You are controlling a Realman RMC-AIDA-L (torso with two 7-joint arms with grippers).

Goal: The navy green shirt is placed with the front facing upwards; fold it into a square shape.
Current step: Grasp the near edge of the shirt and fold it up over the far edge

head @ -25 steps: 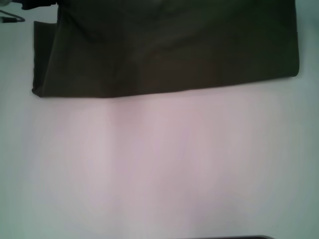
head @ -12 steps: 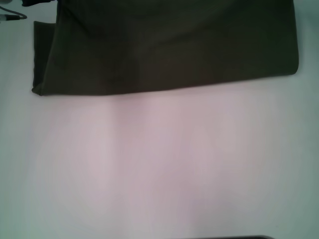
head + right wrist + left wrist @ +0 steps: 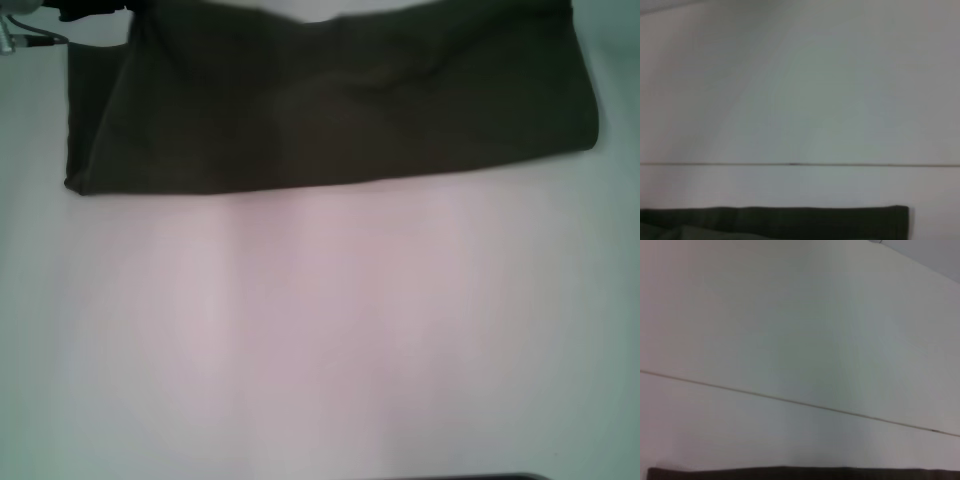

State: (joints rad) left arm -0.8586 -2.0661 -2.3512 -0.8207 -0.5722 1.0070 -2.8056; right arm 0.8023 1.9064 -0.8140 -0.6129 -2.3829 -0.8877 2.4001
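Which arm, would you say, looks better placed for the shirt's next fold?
Probably left: the left hand is at the navy green shirt's far left corner, near the flap jutting out there; the right hand is out of sight.

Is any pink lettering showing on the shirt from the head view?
No. The shirt shows only plain dark olive cloth, lying at the far side of the table.

Left claw (image 3: 70,12) at far-left edge.

I see soft blur throughout; the white table (image 3: 320,330) glows washed-out pinkish, while the dark olive-green cotton shirt (image 3: 340,110) loses detail.
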